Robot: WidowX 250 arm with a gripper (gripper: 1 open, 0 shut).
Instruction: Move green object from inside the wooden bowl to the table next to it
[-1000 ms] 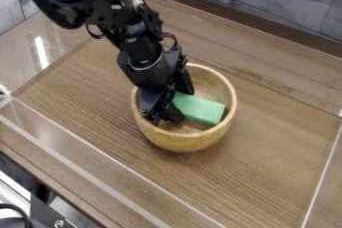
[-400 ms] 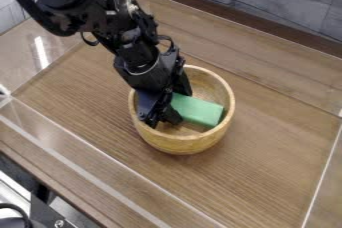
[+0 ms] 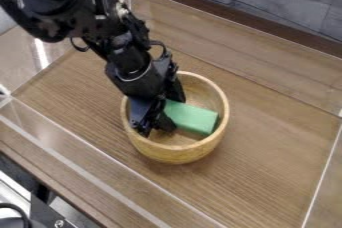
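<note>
1. Jaws of the black gripper (image 3: pixel 151 118) reach steeply down into the wooden bowl (image 3: pixel 178 145), part open around the left end of the green block (image 3: pixel 190 119); whether they truly pinch it I cannot tell.
2. That bowl sits near the middle of the surface (image 3: pixel 267 122), holding only the block, which lies inside it tilted against the wall.
3. Bare surface right of the bowl looks suitable for placing.
4. Clear acrylic walls (image 3: pixel 321 187) border the surface.

Light: even, soft, indoor.
Glare: pale sheen on the table (image 3: pixel 267 122) (strongest at upper left).
Shadow: faint beside the wooden bowl (image 3: pixel 201 150).
Sharpness: low-resolution, slightly soft throughout.
</note>
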